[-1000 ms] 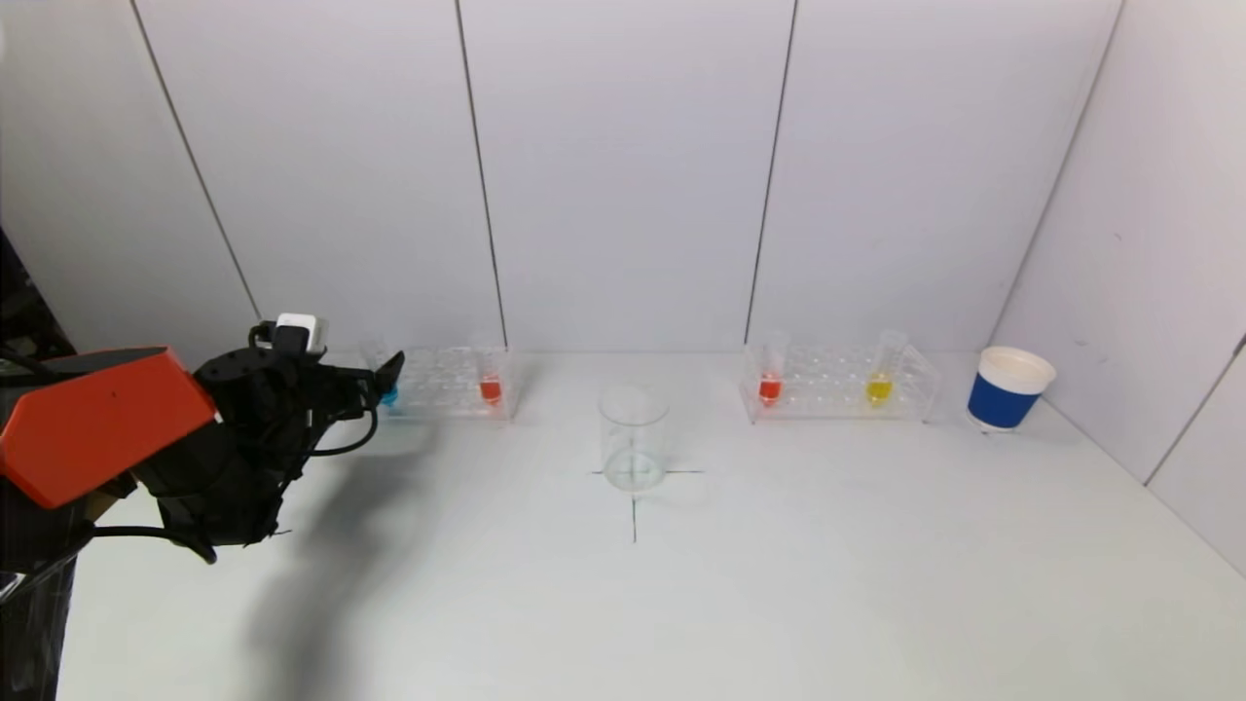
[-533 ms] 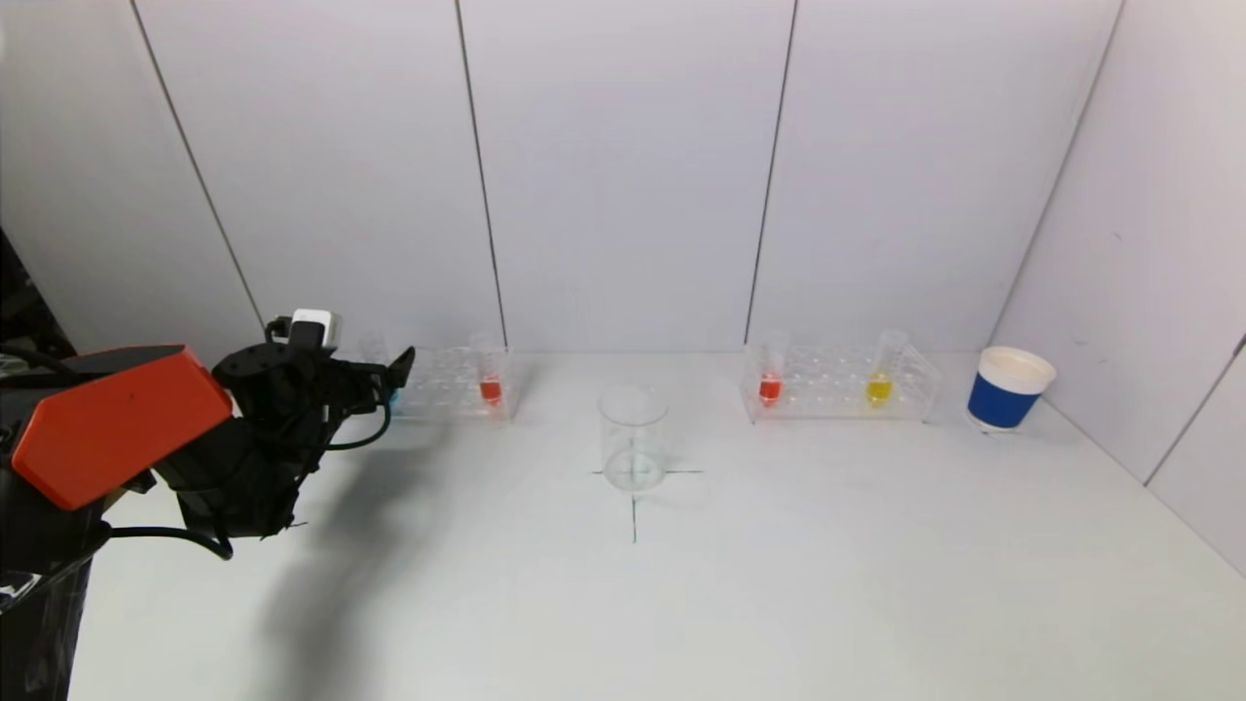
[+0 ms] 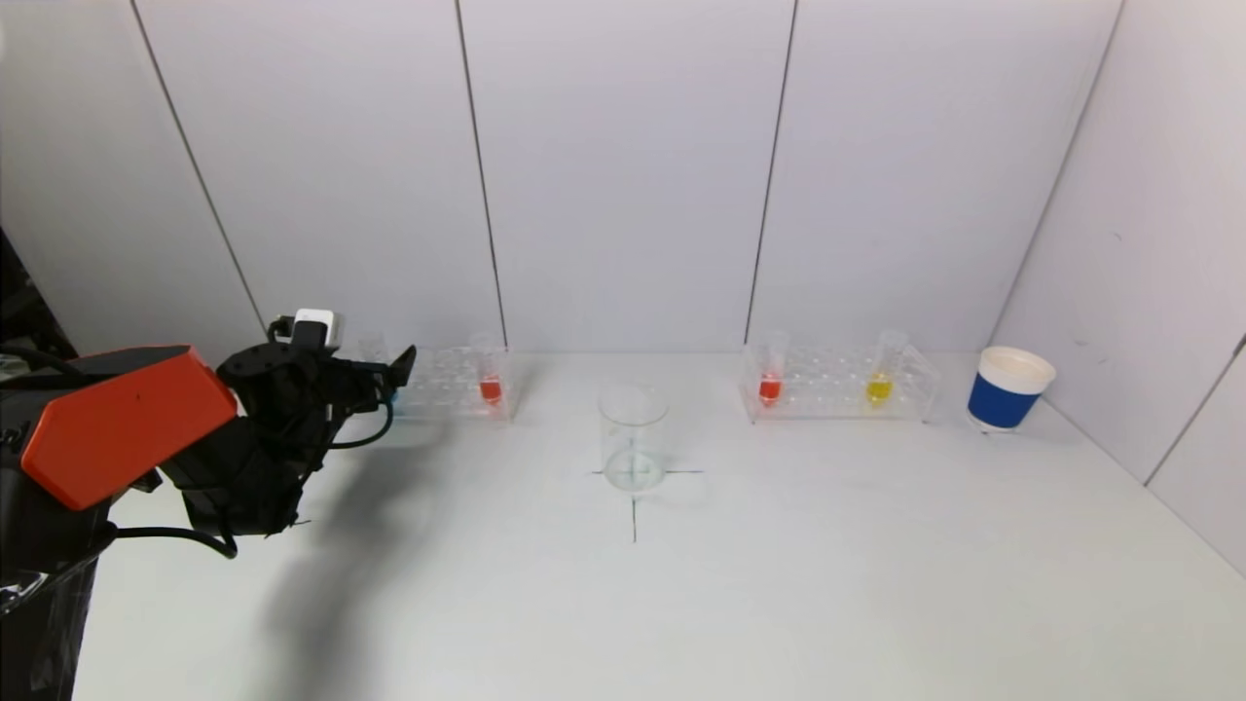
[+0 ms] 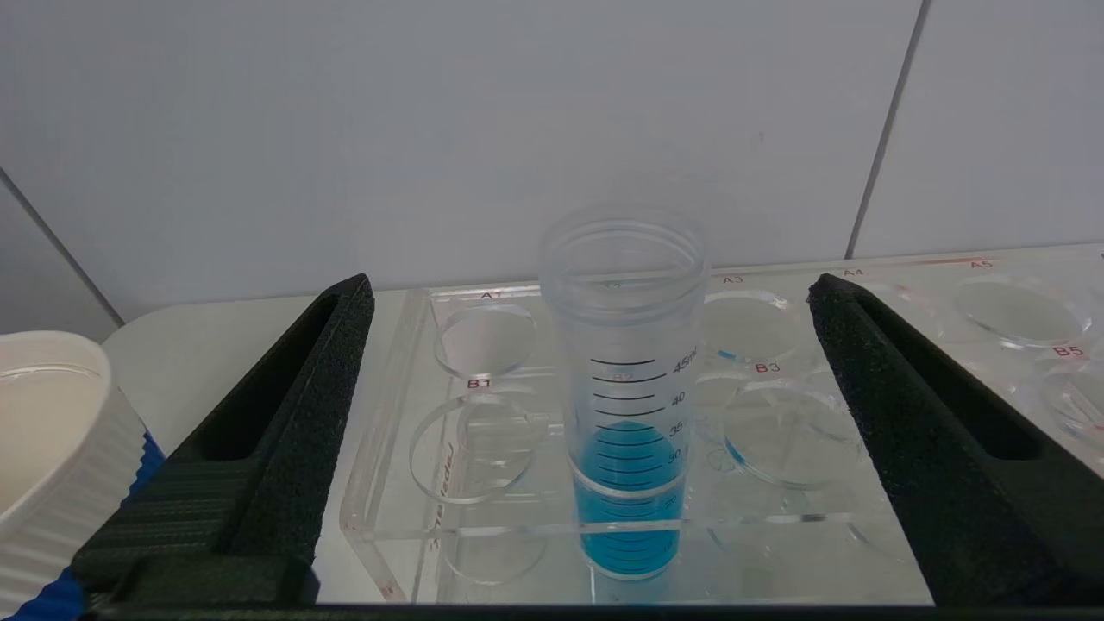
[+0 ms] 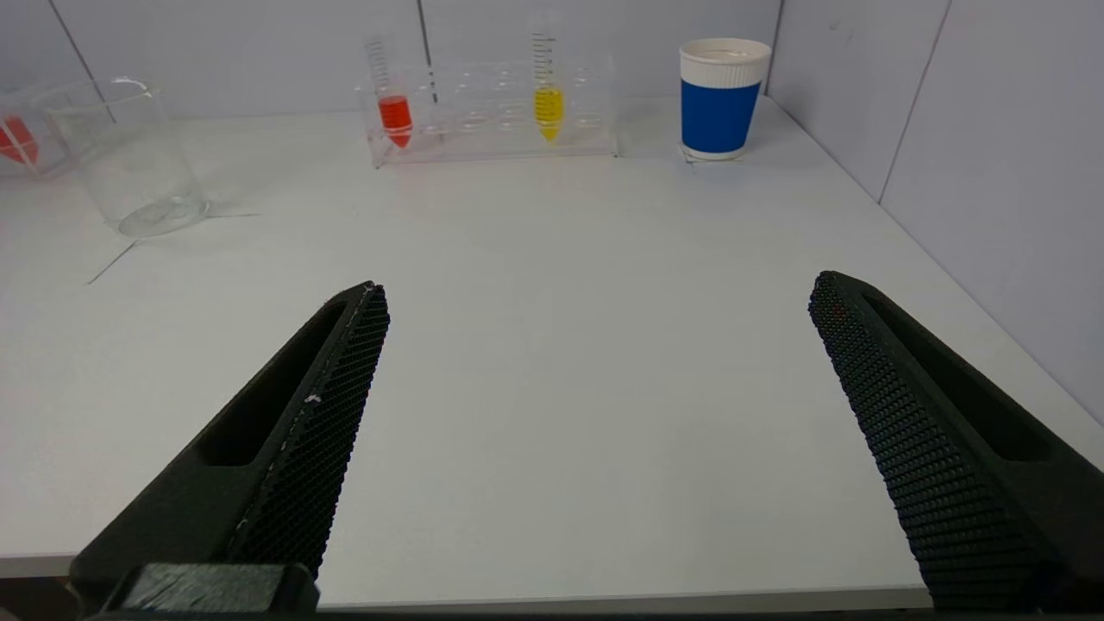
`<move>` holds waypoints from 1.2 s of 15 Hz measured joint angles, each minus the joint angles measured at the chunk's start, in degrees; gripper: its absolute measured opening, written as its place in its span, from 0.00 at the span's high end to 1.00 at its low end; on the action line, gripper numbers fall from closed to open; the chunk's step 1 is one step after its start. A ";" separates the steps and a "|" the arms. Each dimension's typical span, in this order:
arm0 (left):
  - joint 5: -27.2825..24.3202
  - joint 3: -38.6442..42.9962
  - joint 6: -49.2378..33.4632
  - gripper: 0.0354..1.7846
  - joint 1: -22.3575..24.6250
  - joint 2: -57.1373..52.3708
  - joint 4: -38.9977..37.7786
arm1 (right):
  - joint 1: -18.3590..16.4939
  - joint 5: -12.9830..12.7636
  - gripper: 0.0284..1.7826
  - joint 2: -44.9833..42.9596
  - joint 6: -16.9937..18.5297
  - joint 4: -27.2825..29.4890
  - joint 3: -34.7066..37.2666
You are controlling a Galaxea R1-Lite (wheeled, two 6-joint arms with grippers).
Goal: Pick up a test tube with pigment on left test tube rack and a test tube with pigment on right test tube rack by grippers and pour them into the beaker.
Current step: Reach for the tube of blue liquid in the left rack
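Note:
The left rack holds a red-pigment tube and a blue-pigment tube, which stands upright in the rack's front row. My left gripper is open at that rack's left end. In the left wrist view its fingers stand wide on either side of the blue tube without touching it. The right rack holds a red tube and a yellow tube. The empty glass beaker stands between the racks. My right gripper is open and empty, near the table's front edge, out of the head view.
A blue paper cup stands right of the right rack by the side wall. Another white-rimmed cup sits just left of the left rack. The back wall is close behind both racks. A black cross marks the table under the beaker.
My left gripper has barely moved, still covering the blue tube in the head view. Nothing else has moved.

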 joint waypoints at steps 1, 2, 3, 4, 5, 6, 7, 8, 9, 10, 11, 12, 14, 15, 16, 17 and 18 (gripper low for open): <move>0.09 -0.11 0.00 0.01 0.00 0.09 0.00 | 0.02 -0.02 0.01 0.00 0.02 0.00 0.00; 0.13 -0.20 0.00 0.01 -0.01 0.18 0.05 | 0.02 -0.02 0.01 0.00 0.00 0.00 0.00; 0.22 -0.26 0.22 0.01 -0.01 0.24 0.05 | 0.02 0.00 0.01 0.00 0.02 -0.02 0.00; 0.59 -0.37 0.49 0.01 -0.01 0.29 0.02 | 0.02 -0.02 0.01 0.00 0.02 0.00 0.00; 1.24 -0.61 0.60 0.01 -0.11 0.41 0.00 | 0.02 -0.02 0.01 0.00 0.05 0.00 0.00; 1.85 -0.85 0.61 0.01 -0.21 0.55 0.05 | 0.00 -0.02 0.01 0.00 0.05 0.00 0.00; 2.43 -1.06 0.61 0.01 -0.37 0.63 0.02 | 0.00 0.00 0.01 0.00 0.06 0.00 0.00; 2.56 -1.17 0.61 0.01 -0.52 0.72 0.00 | 0.00 0.00 0.01 0.00 0.02 0.00 0.00; 2.60 -1.24 0.61 0.01 -0.63 0.77 0.00 | 0.00 -0.02 0.01 0.00 0.02 -0.02 0.00; 2.60 -1.27 0.60 0.01 -0.69 0.82 0.00 | 0.00 0.00 0.01 0.00 0.02 0.00 0.00; 2.57 -1.27 0.61 0.01 -0.76 0.83 0.00 | -0.02 -0.02 0.01 0.00 0.02 0.00 0.00; 2.60 -1.27 0.61 0.01 -0.78 0.85 0.02 | -0.02 -0.02 0.01 0.00 0.00 0.00 0.00; 2.93 -1.27 0.60 0.01 -0.84 0.85 0.02 | 0.00 -0.02 0.01 0.00 0.02 0.00 0.00; 3.63 -1.27 0.61 0.01 -1.00 0.85 0.02 | 0.00 -0.02 0.01 0.00 0.02 0.00 0.00; 4.69 -1.27 0.68 0.01 -1.24 0.88 0.00 | 0.02 0.00 0.01 0.00 0.02 0.00 0.00; 5.42 -1.27 0.68 0.01 -1.55 0.88 -0.06 | 0.02 0.00 0.01 0.00 0.02 -0.02 0.00; 5.62 -1.28 0.63 0.01 -1.74 0.85 -0.06 | 0.02 0.00 0.01 0.00 0.05 0.00 0.00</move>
